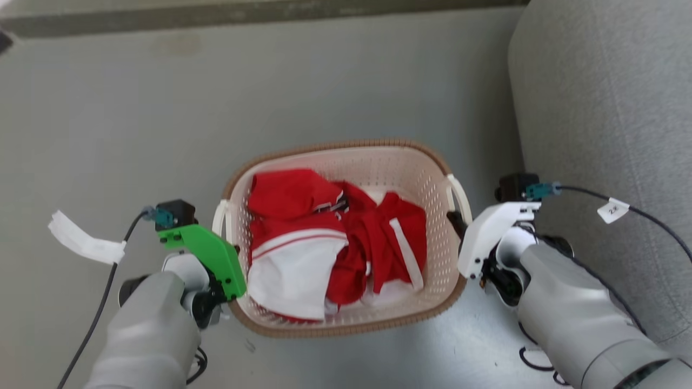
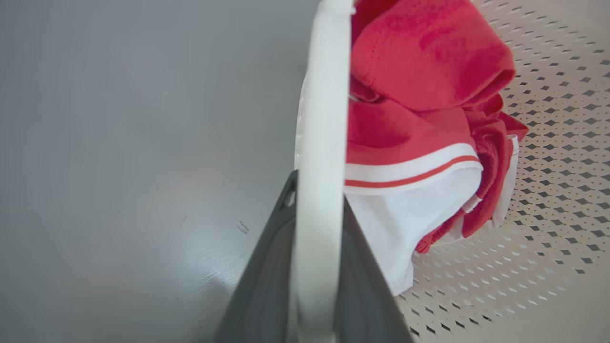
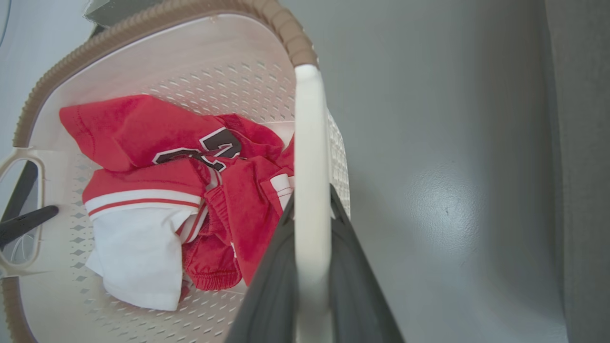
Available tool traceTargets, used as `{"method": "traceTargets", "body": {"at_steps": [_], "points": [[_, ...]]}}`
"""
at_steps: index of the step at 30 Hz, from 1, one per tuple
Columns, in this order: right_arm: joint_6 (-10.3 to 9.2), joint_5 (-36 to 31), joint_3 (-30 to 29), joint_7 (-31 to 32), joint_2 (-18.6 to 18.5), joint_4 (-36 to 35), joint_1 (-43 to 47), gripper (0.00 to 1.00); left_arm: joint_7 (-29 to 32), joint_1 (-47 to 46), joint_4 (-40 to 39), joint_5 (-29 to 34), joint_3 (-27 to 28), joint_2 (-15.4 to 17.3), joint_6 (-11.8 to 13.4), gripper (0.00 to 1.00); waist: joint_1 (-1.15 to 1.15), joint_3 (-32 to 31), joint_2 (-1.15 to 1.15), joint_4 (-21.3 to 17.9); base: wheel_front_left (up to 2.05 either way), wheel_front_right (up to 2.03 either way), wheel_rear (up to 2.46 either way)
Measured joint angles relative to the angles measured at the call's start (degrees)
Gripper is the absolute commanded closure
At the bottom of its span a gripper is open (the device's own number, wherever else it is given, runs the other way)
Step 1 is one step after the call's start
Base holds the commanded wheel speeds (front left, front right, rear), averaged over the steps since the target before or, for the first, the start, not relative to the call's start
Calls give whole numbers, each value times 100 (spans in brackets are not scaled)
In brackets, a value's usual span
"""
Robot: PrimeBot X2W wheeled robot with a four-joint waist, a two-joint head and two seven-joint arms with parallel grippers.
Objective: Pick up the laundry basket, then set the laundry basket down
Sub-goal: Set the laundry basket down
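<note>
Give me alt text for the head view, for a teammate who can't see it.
From above, the laundry basket of red-and-white clothes sits centred against a grey floor: the left gripper, green-mounted, at its left handle, the right gripper, white-mounted, at its right handle. Grey upholstery runs down the right edge.

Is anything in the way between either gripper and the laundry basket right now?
Nothing visible. The left gripper already straddles the left handle of the laundry basket, and the right gripper straddles the right handle, with the dark fingers against the white plastic on both sides.
</note>
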Motion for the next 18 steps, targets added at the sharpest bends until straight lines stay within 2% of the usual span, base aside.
{"method": "traceTargets", "body": {"at_steps": [18], "points": [[-1,-367,157,-820,-129,-96,-759,100,-794,-676,-157,167,-30,-7,191,100,0,1244,0,75,0,0,0]]}}
